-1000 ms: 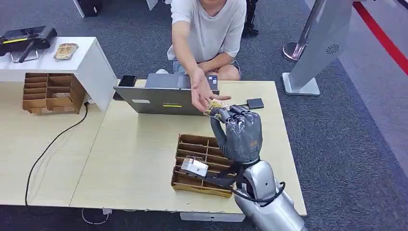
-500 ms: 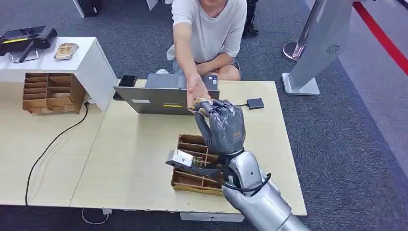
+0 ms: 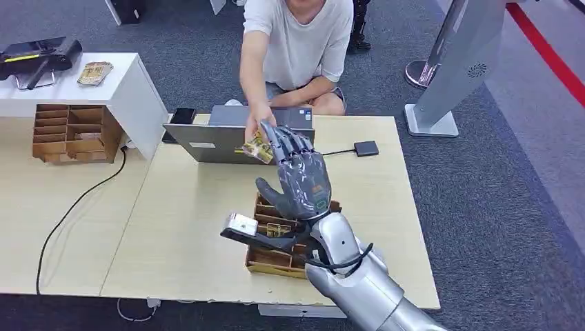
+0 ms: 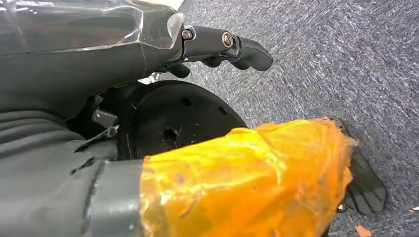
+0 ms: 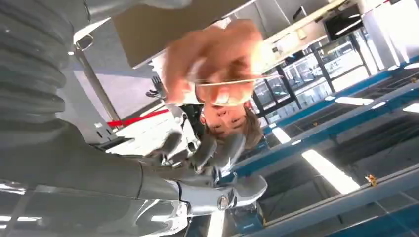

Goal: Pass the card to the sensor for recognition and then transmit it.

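My right hand (image 3: 298,174) is raised above the table with its fingers spread, holding nothing. Just beyond its fingertips a person's hand (image 3: 257,129) pinches the small yellowish card (image 3: 254,149) in front of the laptop. In the right wrist view the same hand (image 5: 212,64) holds the card (image 5: 237,80) edge-on, apart from my fingers (image 5: 205,148). The black sensor pad (image 3: 365,147) lies on its cable at the table's far right. My left hand (image 4: 237,49) hangs over the carpet, fingers apart, with nothing in it.
A grey laptop (image 3: 214,142) stands at the table's far edge, with the person seated behind it. A cardboard divider tray (image 3: 274,261) sits under my right forearm. A white shelf (image 3: 131,89) and another cardboard tray (image 3: 69,132) are at the left.
My right hand has swung left and spread its fingers, letting go of the card. The person's hand has taken the card and drawn it left.
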Motion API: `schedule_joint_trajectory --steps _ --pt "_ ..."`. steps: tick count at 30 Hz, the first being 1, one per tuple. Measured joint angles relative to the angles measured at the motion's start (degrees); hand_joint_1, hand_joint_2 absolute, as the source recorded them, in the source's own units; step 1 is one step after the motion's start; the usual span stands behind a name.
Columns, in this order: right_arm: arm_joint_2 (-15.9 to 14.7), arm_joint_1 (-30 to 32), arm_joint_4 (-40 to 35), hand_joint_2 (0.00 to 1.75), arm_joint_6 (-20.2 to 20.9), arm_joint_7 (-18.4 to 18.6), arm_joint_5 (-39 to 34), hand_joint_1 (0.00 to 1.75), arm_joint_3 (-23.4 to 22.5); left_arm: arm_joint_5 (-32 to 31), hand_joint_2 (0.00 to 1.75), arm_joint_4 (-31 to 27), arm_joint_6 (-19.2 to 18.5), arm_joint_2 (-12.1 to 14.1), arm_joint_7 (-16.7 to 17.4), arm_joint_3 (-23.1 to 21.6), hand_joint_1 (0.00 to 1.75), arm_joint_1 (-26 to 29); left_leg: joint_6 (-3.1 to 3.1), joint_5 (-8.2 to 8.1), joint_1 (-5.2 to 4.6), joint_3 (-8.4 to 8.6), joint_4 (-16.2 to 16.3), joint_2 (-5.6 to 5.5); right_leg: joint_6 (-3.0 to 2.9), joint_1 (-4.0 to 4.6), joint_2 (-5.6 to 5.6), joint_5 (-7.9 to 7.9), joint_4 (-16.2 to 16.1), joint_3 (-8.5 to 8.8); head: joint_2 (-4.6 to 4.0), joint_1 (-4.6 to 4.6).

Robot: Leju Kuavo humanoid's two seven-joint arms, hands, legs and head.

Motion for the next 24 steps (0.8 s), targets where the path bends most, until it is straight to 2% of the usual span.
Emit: schedule_joint_trajectory --steps 14,24 --pt "0.2 -0.1 -1.0 0.00 -2.1 -1.6 -0.9 0.00 2.1 0.0 0.00 0.0 0.0 0.0 2.8 -3.7 0.00 -0.3 -0.01 0.00 0.00 0.00 0.0 0.00 0.00 0.01 0.00 0.00 0.0 -0.01 0.00 0.00" --pt "0.0 3.5 -6.1 0.00 -5.0 -5.6 -3.9 0.00 3.1 -0.2 0.00 0.0 0.0 0.0 5.5 -6.2 0.00 -0.7 -0.03 0.01 0.00 0.00 0.0 -0.01 0.00 0.02 0.00 0.00 0.0 -0.03 0.00 0.00"
